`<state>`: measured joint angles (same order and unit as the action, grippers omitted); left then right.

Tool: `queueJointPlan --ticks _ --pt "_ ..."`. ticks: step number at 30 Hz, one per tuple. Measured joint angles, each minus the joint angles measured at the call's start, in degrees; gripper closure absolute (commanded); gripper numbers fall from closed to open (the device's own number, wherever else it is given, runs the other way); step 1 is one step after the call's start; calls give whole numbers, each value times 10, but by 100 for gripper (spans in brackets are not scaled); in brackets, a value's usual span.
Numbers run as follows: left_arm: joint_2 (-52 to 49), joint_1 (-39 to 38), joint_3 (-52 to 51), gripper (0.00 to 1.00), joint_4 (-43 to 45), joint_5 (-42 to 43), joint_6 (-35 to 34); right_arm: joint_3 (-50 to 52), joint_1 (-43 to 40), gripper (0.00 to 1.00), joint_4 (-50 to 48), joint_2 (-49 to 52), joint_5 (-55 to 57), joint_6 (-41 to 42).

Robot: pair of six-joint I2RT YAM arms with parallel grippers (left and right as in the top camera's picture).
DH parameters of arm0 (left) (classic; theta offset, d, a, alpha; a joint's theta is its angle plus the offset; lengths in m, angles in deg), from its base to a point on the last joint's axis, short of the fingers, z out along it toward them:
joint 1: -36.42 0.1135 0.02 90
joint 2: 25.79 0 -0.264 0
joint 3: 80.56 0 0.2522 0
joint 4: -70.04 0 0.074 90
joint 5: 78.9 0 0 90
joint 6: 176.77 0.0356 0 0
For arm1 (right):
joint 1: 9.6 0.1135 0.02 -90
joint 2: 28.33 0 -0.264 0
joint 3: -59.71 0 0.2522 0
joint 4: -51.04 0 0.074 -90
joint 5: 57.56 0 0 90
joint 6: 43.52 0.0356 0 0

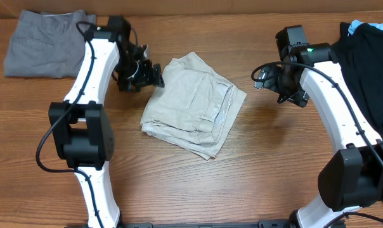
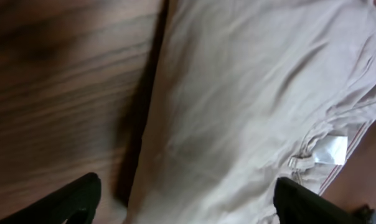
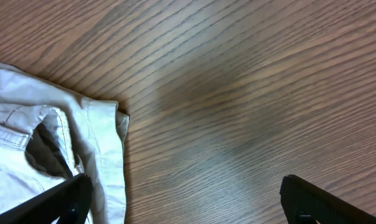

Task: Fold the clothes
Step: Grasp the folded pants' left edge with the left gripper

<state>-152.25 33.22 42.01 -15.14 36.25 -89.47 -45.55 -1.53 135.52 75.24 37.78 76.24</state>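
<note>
The khaki shorts [image 1: 193,104] are laid folded mid-worktop. The left gripper [image 1: 156,75] is held with fingers apart at their far-left side. The right gripper [image 1: 260,76] is likewise spread, nearer the right edge. Grey shorts [image 1: 45,43] are seen at the far-left corner.

Overhead looks down; both close wrist views apparently share khaki shorts [image 1: 193,102].

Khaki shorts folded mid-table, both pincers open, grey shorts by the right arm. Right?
No. Overhead shows the grey shorts by the left arm; the black garment is by the right arm. Khaki shorts folded mid-table, left pincer and right pincer open: correct.
</note>
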Motion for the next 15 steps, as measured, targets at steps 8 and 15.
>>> queueJointPlan --ticks 8,15 --pt "0 13 -89 4 82 86 49 0 0 0 0 0 0 0" --pt "-7 3 -133 4 117 106 60 0 0 0 0 0 0 0"
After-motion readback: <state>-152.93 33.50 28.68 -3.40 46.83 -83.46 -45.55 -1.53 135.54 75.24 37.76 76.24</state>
